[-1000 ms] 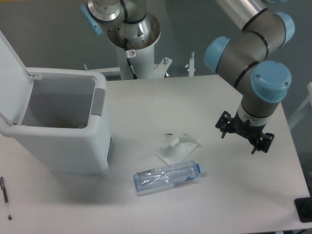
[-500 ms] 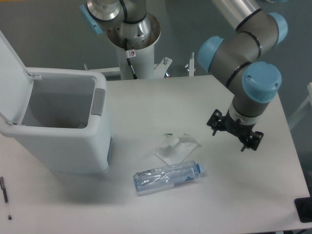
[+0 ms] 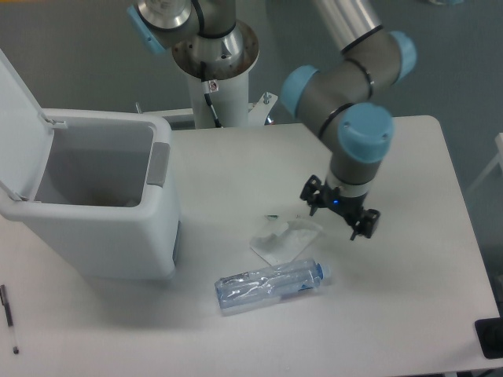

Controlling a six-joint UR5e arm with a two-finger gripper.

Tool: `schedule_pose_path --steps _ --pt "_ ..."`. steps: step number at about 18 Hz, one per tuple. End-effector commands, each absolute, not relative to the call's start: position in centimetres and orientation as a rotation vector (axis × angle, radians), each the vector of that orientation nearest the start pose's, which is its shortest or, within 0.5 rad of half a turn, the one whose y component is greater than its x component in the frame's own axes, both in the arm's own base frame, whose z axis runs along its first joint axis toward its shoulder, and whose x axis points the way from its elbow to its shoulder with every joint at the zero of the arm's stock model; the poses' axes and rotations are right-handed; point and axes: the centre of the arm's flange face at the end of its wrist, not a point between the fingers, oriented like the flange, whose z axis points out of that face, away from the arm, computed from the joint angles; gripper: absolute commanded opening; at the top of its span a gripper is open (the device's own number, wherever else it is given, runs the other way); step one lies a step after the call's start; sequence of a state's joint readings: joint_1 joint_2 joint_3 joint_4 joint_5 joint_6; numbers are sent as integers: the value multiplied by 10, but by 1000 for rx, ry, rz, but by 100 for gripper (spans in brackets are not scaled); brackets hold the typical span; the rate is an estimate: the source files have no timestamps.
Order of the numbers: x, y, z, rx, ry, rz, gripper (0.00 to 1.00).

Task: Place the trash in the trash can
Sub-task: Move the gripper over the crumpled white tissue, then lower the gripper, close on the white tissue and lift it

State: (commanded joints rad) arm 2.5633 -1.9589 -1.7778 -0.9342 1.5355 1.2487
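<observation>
Leftward now, hand (image 3: pixel 339 210) hovers beside wrapper (image 3: pixel 284 239), open table (image 3: pixel 409 259) rightward.

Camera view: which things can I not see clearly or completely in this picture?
- Bin floor: only partly seen, its near wall hides the rest.
- Lid: cut off by the left edge.
- Wrapper: too small to read any print.
- Pen: too thin to show detail.

No legible text or labels.
</observation>
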Motion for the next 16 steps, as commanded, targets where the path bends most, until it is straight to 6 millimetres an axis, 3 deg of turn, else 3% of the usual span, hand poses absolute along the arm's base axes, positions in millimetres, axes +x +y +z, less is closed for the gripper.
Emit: schedule_pose_path --steps 6,7,12,16 --pt "-382 448 221 -3087 407 -31 99" --pt "-378 451 220 -3088 407 -34 94" --pt "-376 453 219 -3095 401 -35 61" --pt "-375 452 217 -3104 366 -39 14"
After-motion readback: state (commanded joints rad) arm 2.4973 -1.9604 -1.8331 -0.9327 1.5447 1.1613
